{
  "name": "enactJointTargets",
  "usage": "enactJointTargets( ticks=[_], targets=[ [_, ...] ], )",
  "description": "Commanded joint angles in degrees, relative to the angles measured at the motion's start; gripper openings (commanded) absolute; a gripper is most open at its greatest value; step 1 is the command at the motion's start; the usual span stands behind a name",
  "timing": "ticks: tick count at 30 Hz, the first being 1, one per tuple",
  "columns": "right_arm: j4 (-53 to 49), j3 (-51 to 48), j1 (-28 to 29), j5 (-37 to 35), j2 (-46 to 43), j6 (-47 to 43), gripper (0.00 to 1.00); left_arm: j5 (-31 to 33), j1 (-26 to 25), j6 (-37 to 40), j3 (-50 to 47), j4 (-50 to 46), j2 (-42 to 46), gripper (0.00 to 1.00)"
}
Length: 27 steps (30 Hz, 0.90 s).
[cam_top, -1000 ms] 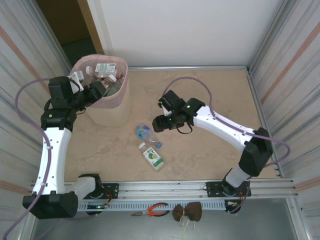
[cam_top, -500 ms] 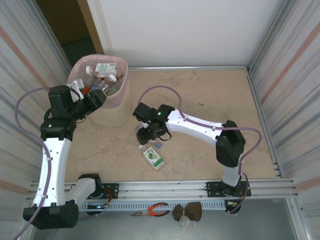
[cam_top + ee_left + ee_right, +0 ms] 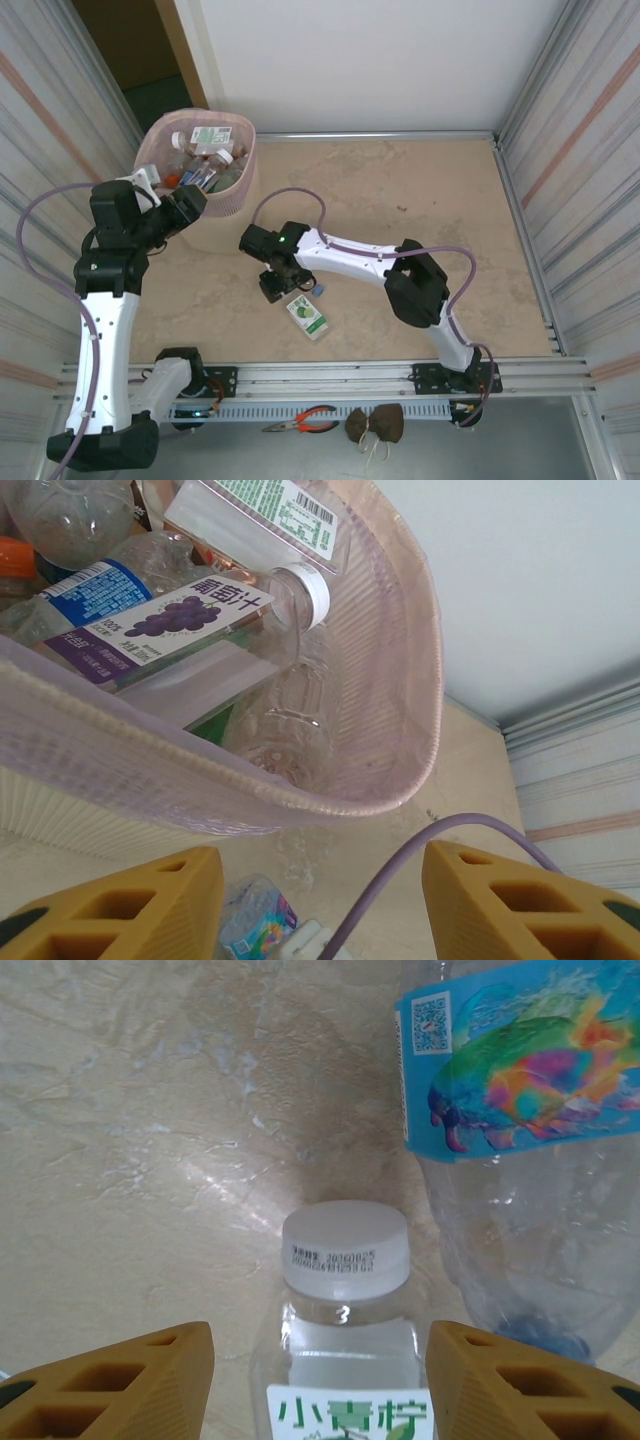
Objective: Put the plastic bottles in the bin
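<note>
Pink-mesh bin (image 3: 226,226) just ahead of the left gripper (image 3: 186,204), which was nearer the rim a second ago and has since drawn back a little toward the near-left. Yellow fingers (image 3: 120,905) spread wide, nothing between them.

Right gripper (image 3: 274,286): up over mid-table a second ago, right of the loose bottles; now stretched low and left onto them. Fingers (image 3: 110,1385) apart, one on either side of the white-capped bottle (image 3: 345,1260); gap visible at one finger, contact at the other impossible to tell. Blue-labelled bottle (image 3: 505,1090) ahead of the right-hand finger in the wrist view, lying beside the first. Both in the same spots as before.

Counted: two arms, two grippers, one bin, two bottles on the table (image 3: 430,190). Inside the bin, beyond the left fingers, at least five more, among them a grape-labelled bottle (image 3: 170,620) and a green-and-white-labelled bottle (image 3: 265,520); heap too tangled for a full count.
</note>
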<state>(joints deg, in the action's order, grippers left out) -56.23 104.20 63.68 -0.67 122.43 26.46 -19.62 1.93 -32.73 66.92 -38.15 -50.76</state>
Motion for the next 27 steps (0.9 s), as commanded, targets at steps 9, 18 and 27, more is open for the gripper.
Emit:
enactJointTargets(
  ticks=[9, 18, 27],
  targets=[
    [-1.2, 6.1, 0.3, -0.9, 7.5, -0.8, 0.55, 1.1, 0.5, 0.9, 1.0, -1.0, 0.7, 0.56],
    [-1.3, 6.5, 0.4, -2.3, 10.6, -1.5, 0.5, 0.6, 0.5, 0.4, 0.8, -1.6, 1.1, 0.56],
    [-1.3, 6.1, 0.6, -2.2, 8.4, -1.7, 0.38, -0.3, 0.5, 0.1, 0.7, -1.1, 1.2, 0.55]
  ],
)
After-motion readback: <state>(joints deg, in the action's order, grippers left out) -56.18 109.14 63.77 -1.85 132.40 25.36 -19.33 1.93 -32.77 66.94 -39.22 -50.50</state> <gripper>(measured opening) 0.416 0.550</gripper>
